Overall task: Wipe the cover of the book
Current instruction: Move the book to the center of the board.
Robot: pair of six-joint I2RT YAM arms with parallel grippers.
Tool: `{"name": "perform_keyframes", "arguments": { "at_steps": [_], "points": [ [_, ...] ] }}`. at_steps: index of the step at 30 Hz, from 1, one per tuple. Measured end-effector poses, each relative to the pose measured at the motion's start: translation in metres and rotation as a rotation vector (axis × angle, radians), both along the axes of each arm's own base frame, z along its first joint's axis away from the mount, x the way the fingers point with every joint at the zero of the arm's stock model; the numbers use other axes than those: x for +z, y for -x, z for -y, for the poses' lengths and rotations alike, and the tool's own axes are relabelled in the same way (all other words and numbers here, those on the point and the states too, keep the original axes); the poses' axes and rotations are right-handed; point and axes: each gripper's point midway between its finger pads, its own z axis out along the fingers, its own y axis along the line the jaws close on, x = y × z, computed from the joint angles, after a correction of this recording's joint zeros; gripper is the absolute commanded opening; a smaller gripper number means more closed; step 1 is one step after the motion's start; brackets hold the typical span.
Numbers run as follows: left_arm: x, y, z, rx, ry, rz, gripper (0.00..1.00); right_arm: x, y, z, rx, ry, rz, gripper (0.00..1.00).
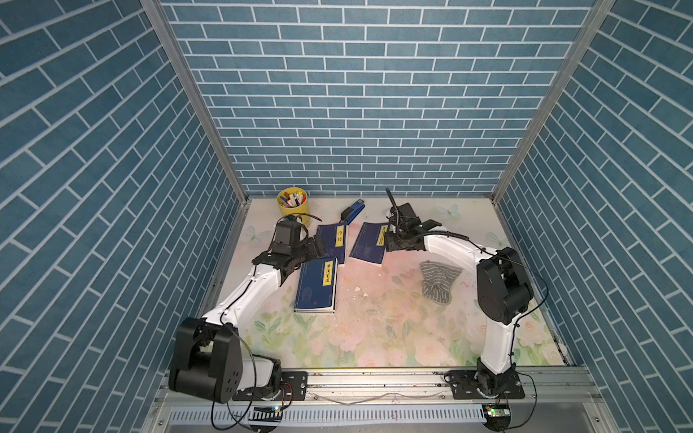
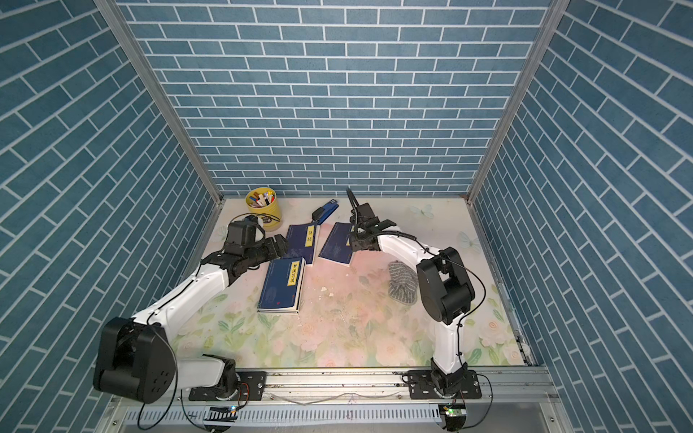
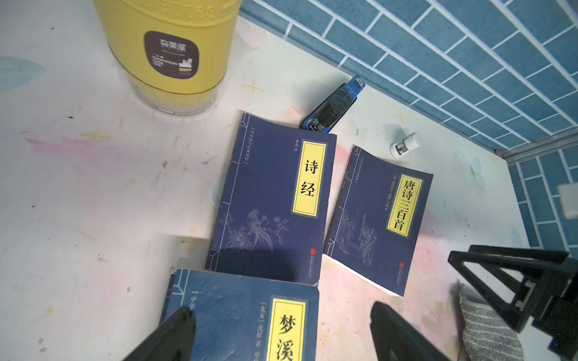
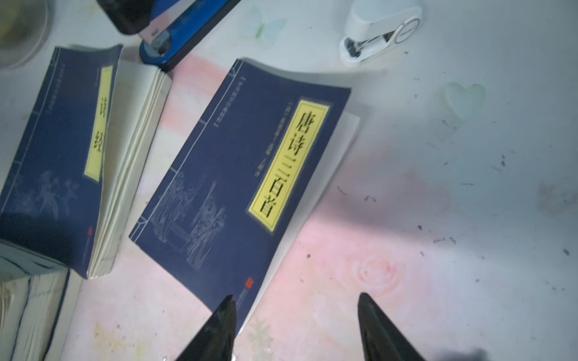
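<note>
Floral tabletop (image 1: 375,337) inside blue brick-pattern walls: three blue books, both arms reaching in.

Books lie flat at far centre: near book (image 1: 317,286) meets the foot of the middle book (image 1: 332,240), with the right book (image 1: 369,243) just beside. Left gripper (image 3: 281,309) hovers over the near book's far edge, fingers spread wide, empty, its arm stretched low from the front-left base. Right gripper (image 4: 296,297) hovers at the right book's near corner, fingers parted, empty, its arm bent elbow-up. Striped cloth (image 1: 438,281) lies apart from both grippers, beside the right arm. Yellow cup (image 1: 293,206) and blue stapler (image 1: 352,212) sit behind the books.
</note>
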Motion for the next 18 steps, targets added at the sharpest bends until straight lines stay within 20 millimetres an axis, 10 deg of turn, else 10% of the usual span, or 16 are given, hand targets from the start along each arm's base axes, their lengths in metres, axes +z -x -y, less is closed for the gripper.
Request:
{"name": "perform_keyframes", "arguments": {
  "at_steps": [18],
  "points": [
    [-0.027,-0.031,0.043,-0.088,0.02,0.006,0.93,-0.033,-0.039,-0.022,0.025,-0.175,-0.087,0.45]
  ]
}}
